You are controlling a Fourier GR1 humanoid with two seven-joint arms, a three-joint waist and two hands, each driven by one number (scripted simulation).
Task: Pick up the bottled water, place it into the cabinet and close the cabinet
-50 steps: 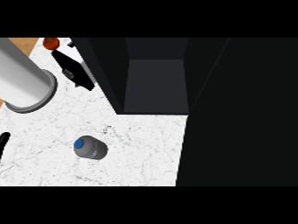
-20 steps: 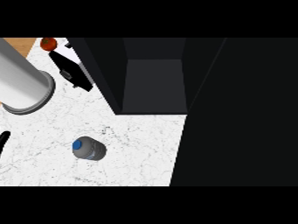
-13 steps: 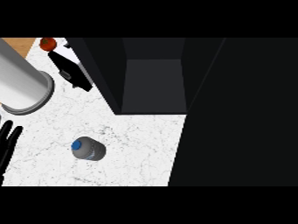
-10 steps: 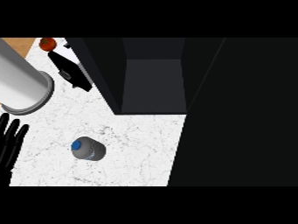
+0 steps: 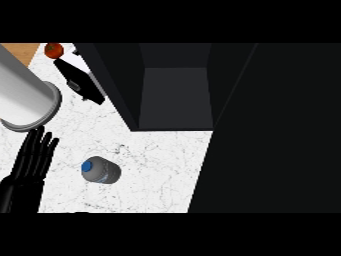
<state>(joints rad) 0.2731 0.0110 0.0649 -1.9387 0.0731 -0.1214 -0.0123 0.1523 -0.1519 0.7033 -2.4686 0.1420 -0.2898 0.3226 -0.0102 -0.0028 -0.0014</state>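
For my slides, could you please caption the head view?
Open left hand beside the upright bottled water on the marble counter, before the open cabinet.

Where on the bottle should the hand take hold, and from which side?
Grip the grey body below the blue cap, probably from the left. The bottle stands upright, seen from above, so its round side offers the hold. The open left hand is beside it on that side, apart from it.

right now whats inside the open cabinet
The cabinet shows only a bare grey floor and dark walls; nothing sits on the visible part. Its deeper corners are too dark to judge. The bottled water stands outside on the counter.
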